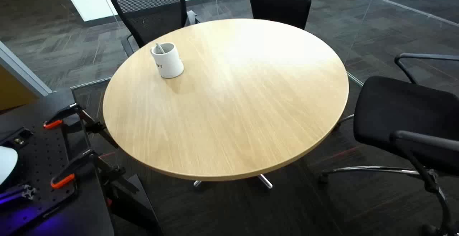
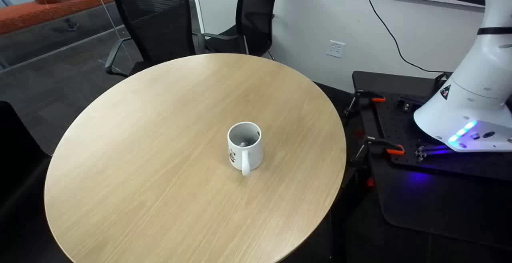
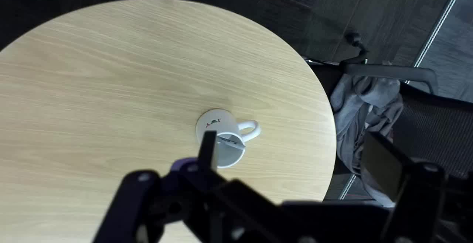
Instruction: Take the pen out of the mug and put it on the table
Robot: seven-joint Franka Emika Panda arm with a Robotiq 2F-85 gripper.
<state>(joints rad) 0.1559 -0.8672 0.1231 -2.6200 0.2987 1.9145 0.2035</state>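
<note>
A white mug (image 1: 170, 65) stands upright on the round light-wood table (image 1: 229, 121). In an exterior view its handle faces the camera, below the mug's rim (image 2: 256, 151). The pen (image 1: 160, 48) leans inside the mug, its end just above the rim; it looks pale grey here. From the wrist, the pen (image 3: 235, 143) lies slantwise across the mug's opening near the handle (image 3: 252, 130), with dark marks on it. My gripper (image 3: 295, 149) is open above the table, its fingers wide apart with nothing between them. The left finger (image 3: 207, 149) covers part of the mug in that view.
Black chairs (image 1: 408, 114) stand around the table. A grey garment (image 3: 369, 113) hangs on a chair by the table's edge. The white robot base (image 2: 468, 107) sits on a black bench (image 2: 432, 203) with orange-tipped clamps (image 2: 394, 150) along its edge facing the table.
</note>
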